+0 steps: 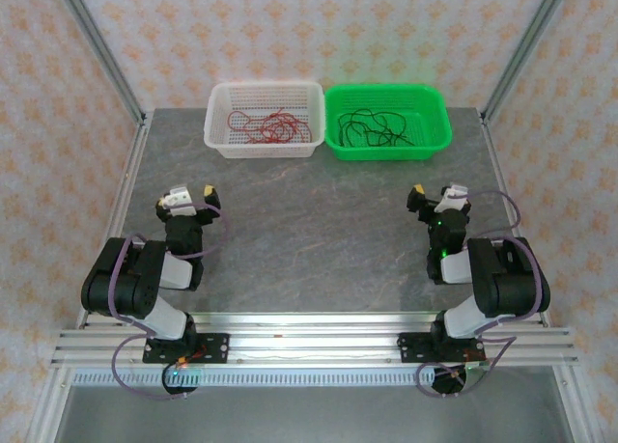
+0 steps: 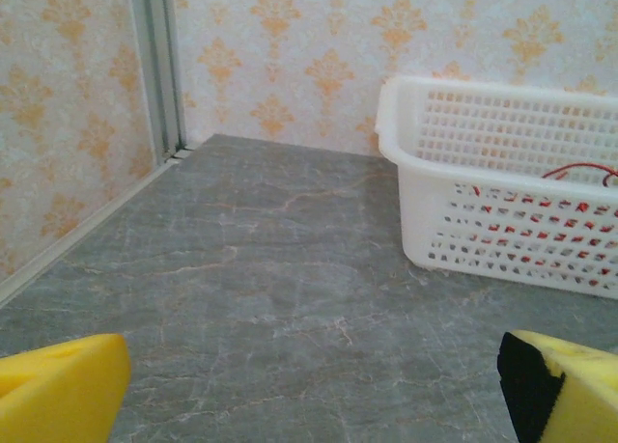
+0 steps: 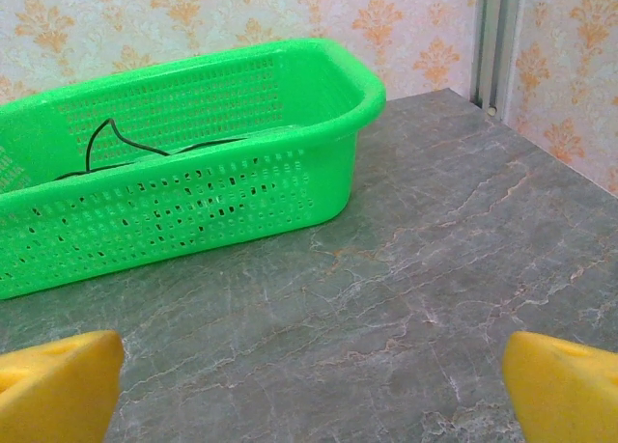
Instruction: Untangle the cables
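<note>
The red cables (image 1: 268, 126) lie in a loose heap inside the white basket (image 1: 263, 151) at the back of the table. The black cables (image 1: 372, 130) lie heaped in the green basket (image 1: 386, 153) beside it. My left gripper (image 1: 191, 194) hovers low over the near left of the table, open and empty, well short of the white basket (image 2: 502, 226); red cables (image 2: 579, 171) show over its rim. My right gripper (image 1: 436, 192) stands open and empty at the near right, facing the green basket (image 3: 193, 207), where a black cable (image 3: 104, 134) loops up.
The grey marble-patterned table (image 1: 309, 231) stretches bare between the arms and the baskets. Aluminium frame posts (image 2: 159, 67) stand at the back corners, with patterned walls behind. The yellow fingertips (image 2: 58, 390) of my left gripper and those (image 3: 565, 385) of my right frame bare tabletop.
</note>
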